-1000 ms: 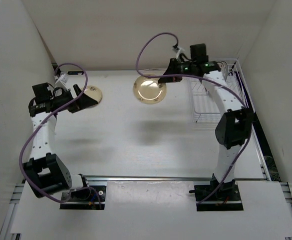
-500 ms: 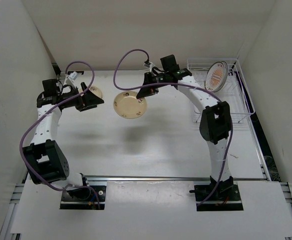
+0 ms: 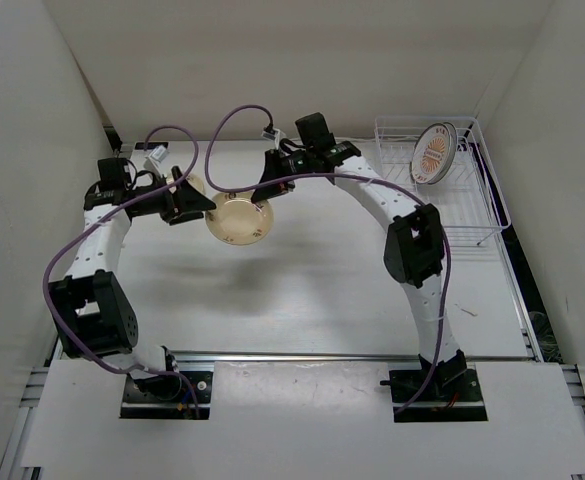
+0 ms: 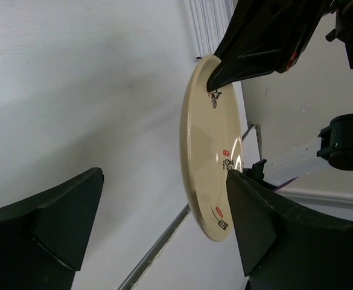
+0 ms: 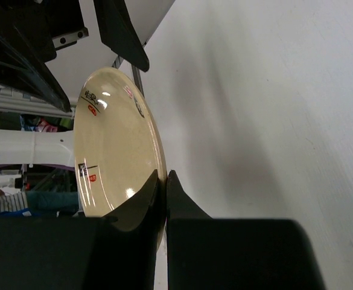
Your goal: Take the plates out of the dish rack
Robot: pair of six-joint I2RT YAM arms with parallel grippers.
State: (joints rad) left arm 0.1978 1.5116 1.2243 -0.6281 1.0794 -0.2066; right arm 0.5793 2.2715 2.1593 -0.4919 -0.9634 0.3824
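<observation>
Compared with one second ago, the cream plate point(image 3: 240, 220) is seen much farther from the dish rack point(image 3: 462, 205). It was then in the air only a little left of the dish rack; now it is well apart from it, near the left gripper point(image 3: 194, 200). It is not lying on the table point(image 3: 302, 290) but is kept above it, tilted.

The right gripper point(image 3: 265, 195) is clenched on the rim of the cream plate, on the side that faces the dish rack. In the right wrist view both of its fingers point(image 5: 141, 202) are seen pressed together over the plate edge.

The left arm is also seen nearer than before, on the side of the plate away from the dish rack. Its jaws are spread wide and nothing is grasped by them. In the left wrist view the cream plate point(image 4: 206, 151) is seen edge-on, just beside one of the left fingers point(image 4: 260, 235). Whether they touch cannot be told.

The patterned plate point(image 3: 433, 153), hidden behind the right arm one second ago, is now seen standing in the far part of the dish rack, its orange-red face turned to the camera.

Small black marks and red stamps are printed on the face of the cream plate point(image 5: 113, 157), but they cannot be read.
</observation>
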